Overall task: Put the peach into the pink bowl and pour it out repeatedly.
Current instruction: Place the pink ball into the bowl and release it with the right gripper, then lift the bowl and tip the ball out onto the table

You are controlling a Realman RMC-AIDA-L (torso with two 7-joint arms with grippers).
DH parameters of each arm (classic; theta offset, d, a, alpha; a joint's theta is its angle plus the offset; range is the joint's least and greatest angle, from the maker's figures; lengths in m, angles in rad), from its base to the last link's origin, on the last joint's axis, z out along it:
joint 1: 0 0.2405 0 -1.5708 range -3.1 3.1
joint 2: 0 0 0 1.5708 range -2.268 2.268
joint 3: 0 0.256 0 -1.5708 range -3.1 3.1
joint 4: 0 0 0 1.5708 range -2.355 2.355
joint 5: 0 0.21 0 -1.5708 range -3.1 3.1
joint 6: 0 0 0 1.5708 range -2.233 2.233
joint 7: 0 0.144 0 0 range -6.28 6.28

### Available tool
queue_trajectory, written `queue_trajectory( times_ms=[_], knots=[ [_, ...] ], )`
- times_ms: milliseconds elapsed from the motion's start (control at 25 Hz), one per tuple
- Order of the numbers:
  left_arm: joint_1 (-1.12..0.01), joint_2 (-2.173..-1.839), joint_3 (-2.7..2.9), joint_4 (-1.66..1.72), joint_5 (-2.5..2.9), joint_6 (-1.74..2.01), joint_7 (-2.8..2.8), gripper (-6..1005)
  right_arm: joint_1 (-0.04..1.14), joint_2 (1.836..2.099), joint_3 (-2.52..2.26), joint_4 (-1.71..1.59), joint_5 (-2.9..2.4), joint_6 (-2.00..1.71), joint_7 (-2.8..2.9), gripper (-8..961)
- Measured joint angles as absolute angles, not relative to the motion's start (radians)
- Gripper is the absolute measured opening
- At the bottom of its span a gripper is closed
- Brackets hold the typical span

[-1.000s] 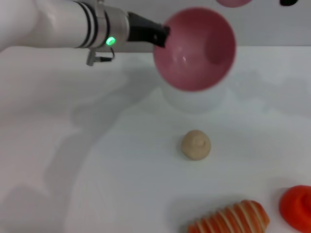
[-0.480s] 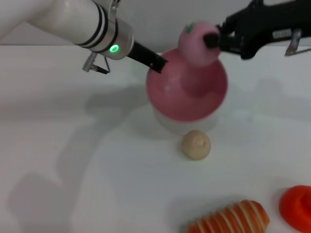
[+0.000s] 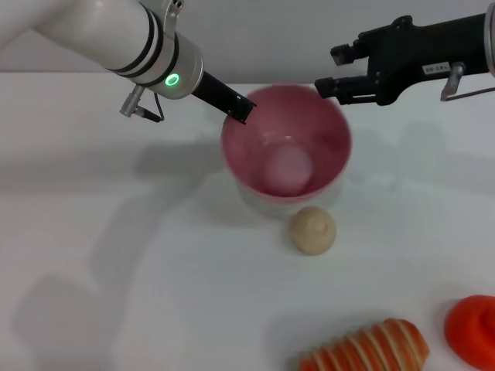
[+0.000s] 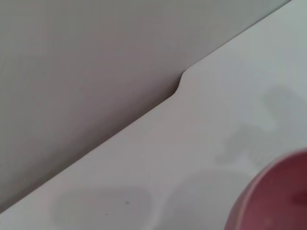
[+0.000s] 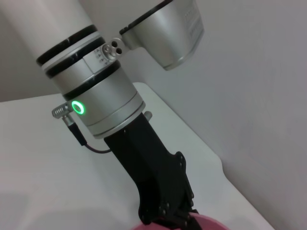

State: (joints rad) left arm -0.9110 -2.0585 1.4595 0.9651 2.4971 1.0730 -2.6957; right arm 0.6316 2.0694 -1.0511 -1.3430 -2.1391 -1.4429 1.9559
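Above the far part of the white table (image 3: 116,294) you hold the pink bowl (image 3: 332,154) in the air, upright with its mouth facing up, and the peach (image 3: 286,168) lies inside it on the bottom, a pale pink blur against the glossy wall. Your left gripper (image 3: 238,109) comes in from the upper left and is clamped on the bowl's rim on the robot's left side; the right wrist view shows the same black fingers (image 5: 168,211) closed down onto the pink edge. In the left wrist view only a slice of the bowl's rim shows, beside the table's far edge and the grey wall (image 4: 86,72). Your right gripper (image 3: 334,71) hangs just above the bowl's rim on the far right side, its two fingers apart and holding nothing. Near the bowl, on the side toward the robot, sits a beige ball (image 3: 313,230) with a nub on top, close to the bowl. Farther forward lie an orange striped toy (image 3: 367,348) and a red object (image 3: 472,328) at the picture's edge.
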Motion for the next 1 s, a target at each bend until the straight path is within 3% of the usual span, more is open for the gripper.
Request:
queue_trajectory(
  times_ms=[40,240,480,680,1000],
  knots=[
    [-0.912,-2.058,1.460,0.965,2.497,1.073,-2.696,42,0.632,2.069,-1.048,-1.343,-2.138,-1.441,1.954,468],
    [-0.914,-2.062,1.477,0.963,2.498,1.058,-2.688,42,0.608,2.069,-1.013,-1.351,-2.084,-1.395,1.946,533],
    [-0.862,-2.067,1.622,1.029,2.494,0.854,-2.652,43,0.532,2.066,-0.792,-1.204,-1.696,-1.335,1.676,533],
    [-0.768,-2.069,1.847,1.092,2.484,0.453,-2.645,42,0.475,2.065,-0.602,-0.966,-1.390,-1.315,1.392,532],
    [-0.623,-2.074,2.168,1.008,2.483,-0.201,-2.561,43,0.438,2.058,-0.519,-0.853,-1.298,-1.312,1.287,532]
  ],
)
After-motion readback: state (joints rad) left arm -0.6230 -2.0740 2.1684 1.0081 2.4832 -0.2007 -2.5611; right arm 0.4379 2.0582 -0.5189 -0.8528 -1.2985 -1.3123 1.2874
